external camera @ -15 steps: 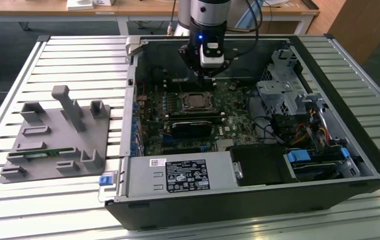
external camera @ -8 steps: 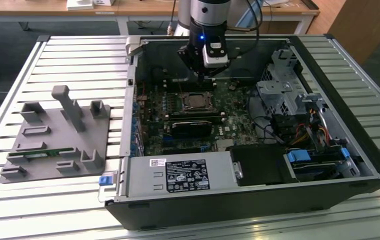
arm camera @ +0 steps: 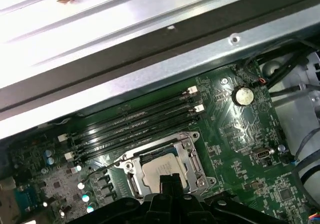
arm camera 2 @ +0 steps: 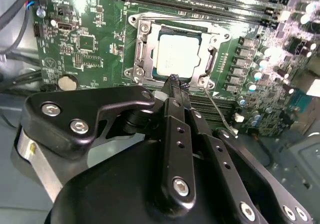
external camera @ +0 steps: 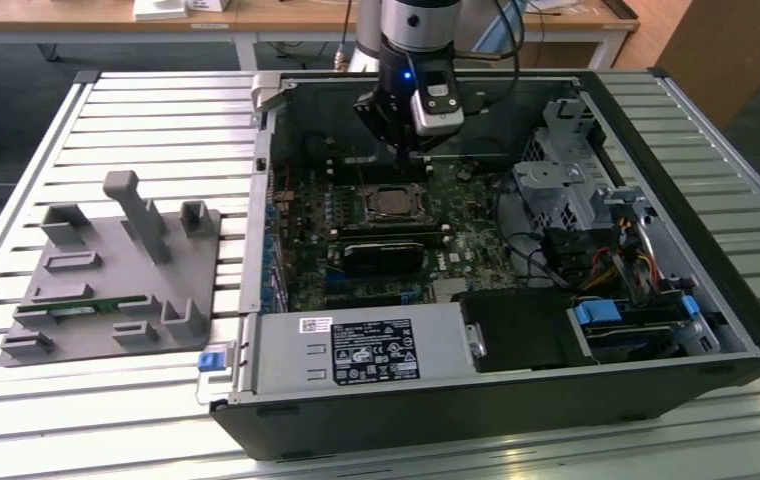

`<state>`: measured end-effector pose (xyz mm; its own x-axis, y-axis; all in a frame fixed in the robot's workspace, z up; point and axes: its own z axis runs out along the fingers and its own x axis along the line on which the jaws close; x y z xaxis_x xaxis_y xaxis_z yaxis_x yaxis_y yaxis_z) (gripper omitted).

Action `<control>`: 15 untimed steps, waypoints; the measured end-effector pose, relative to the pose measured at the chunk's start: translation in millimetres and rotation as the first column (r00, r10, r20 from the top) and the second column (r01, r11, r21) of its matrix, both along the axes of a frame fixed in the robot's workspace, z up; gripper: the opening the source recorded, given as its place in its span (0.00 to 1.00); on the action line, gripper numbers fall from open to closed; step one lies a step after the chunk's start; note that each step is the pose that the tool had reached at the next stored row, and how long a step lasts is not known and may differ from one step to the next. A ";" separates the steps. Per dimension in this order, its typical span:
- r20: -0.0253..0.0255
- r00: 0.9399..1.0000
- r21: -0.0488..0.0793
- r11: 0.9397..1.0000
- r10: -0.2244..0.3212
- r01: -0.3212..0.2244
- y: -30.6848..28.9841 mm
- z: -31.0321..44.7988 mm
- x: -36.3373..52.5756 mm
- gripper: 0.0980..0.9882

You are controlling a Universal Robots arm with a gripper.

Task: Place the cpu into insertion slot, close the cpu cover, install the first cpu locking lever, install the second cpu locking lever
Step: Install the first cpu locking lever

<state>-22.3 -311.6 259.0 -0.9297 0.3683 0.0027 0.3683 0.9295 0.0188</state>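
Silvery-tan and flat, the cpu point(arm camera 2: 176, 53) sits in the insertion slot point(arm camera 2: 183, 29), framed by the cpu cover point(arm camera 2: 141, 52), just beyond your gripper point(arm camera 2: 174, 80), pinched narrow on nothing visible, hovering beside the loose wire lever point(arm camera 2: 218, 110).

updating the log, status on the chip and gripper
Gripper shut, tip at edge of socket. Chip seated in socket, cover down over it. One thin wire lever sticks out beside it.
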 end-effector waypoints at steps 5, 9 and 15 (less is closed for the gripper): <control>0.000 0.998 0.000 0.998 0.062 -0.062 0.0 0.0 0.0 0.01; 0.000 0.993 0.000 0.993 0.119 -0.119 0.0 0.0 0.0 0.01; 0.000 0.977 0.000 0.977 0.212 -0.212 0.0 -0.1 0.0 0.01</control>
<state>-22.3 -311.6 258.9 -0.9867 0.1625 0.0027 0.1625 0.9865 0.0188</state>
